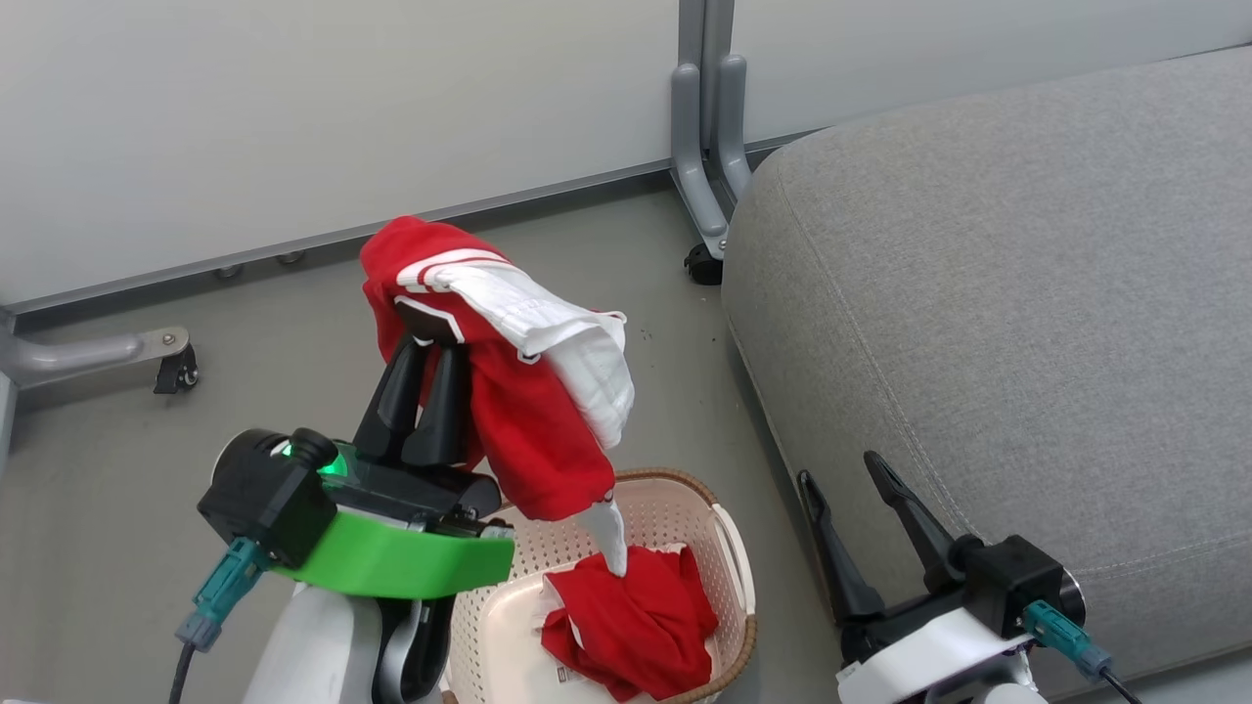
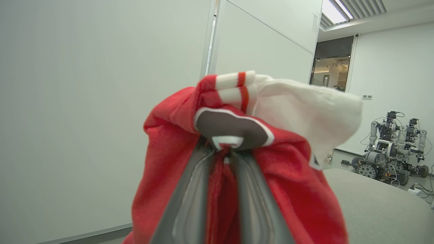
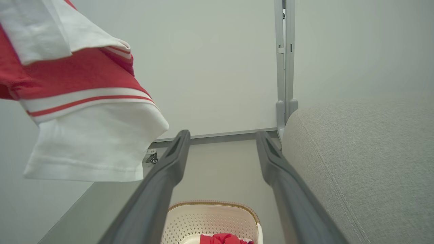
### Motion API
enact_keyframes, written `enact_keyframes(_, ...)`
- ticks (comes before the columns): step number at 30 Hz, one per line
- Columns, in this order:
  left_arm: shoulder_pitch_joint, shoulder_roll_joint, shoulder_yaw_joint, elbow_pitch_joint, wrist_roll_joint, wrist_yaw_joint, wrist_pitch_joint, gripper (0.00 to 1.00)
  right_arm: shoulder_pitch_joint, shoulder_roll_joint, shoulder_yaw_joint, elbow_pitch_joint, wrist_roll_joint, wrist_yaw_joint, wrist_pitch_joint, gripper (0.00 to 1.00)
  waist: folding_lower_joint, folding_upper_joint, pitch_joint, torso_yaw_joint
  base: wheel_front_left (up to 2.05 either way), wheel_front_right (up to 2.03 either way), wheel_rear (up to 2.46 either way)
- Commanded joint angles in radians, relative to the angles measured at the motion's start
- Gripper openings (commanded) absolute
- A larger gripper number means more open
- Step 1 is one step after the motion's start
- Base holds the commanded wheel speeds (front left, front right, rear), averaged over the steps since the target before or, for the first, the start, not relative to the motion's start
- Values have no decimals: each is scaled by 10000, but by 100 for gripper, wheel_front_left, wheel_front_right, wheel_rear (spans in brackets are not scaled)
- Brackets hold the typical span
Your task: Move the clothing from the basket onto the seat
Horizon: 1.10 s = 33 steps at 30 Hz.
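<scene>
The basket [image 1: 675, 513] sits left of the seat [image 1: 1027, 293], clothing [image 1: 518, 420] hanging above and more lying inside it

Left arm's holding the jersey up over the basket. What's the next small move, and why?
Probably bring the right gripper over to grasp the jersey too: the left fingers pinch the jersey, but the lower end hangs free above the basket.

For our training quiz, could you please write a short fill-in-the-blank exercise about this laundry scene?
1. The left gripper holds the jersey, whose main colour is ____.
2. The jersey's lower end hangs free above the ____.
3. The right gripper's jaws stand ____, near the seat.
Missing words: red; basket; open.
</scene>
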Motion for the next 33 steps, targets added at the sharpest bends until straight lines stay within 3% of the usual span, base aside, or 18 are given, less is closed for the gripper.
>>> enact_keyframes(1,169,7,13,-56,-53,-29,-5,0,77,-33,119,-54,22,1,-31,100,1,0,-11,-6,0,0,0)
enact_keyframes(14,75,8,-236,133,-117,-51,-5,0,-594,-1832,3405,-1668,37,-4,-31,100,1,0,-60,-1,0,0,0)
enact_keyframes(33,-327,10,-1740,402,-229,-51,-5,0,-2057,-363,3314,-193,-1594,-7,-31,100,1,0,104,788,0,0,0)
